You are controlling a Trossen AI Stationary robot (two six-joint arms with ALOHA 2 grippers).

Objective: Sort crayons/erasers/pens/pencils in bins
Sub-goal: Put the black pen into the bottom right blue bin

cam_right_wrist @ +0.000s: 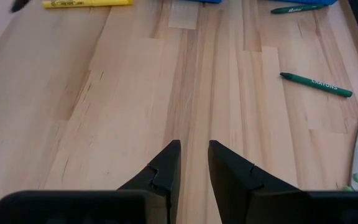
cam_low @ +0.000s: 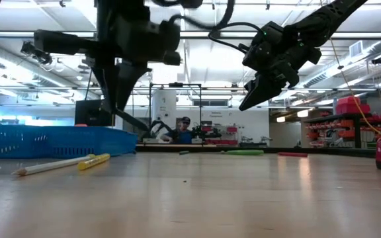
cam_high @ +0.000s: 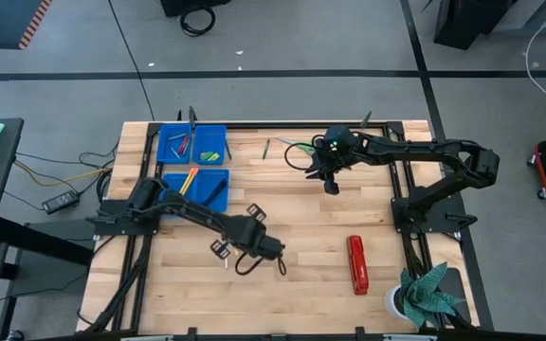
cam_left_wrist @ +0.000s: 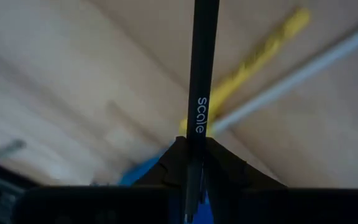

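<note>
My left gripper is shut on a black pen marked "scale", above the middle of the table. Under it a white pencil and a yellow stick lie flat on the wood. Two blue bins sit at the far left with sticks in them. My right gripper hangs open over bare wood at the far middle. A green crayon lies ahead of it. My left gripper pinches the pen's shaft between its two fingers. The fingers point steeply down from above. The pen runs on past the fingertips, roughly in line with them. It is held up off the table.
A red stapler lies at the near right. Green-handled scissors and a second green crayon lie at the far middle. A green plant stands at the near right corner. Bare wood stretches between the two arms.
</note>
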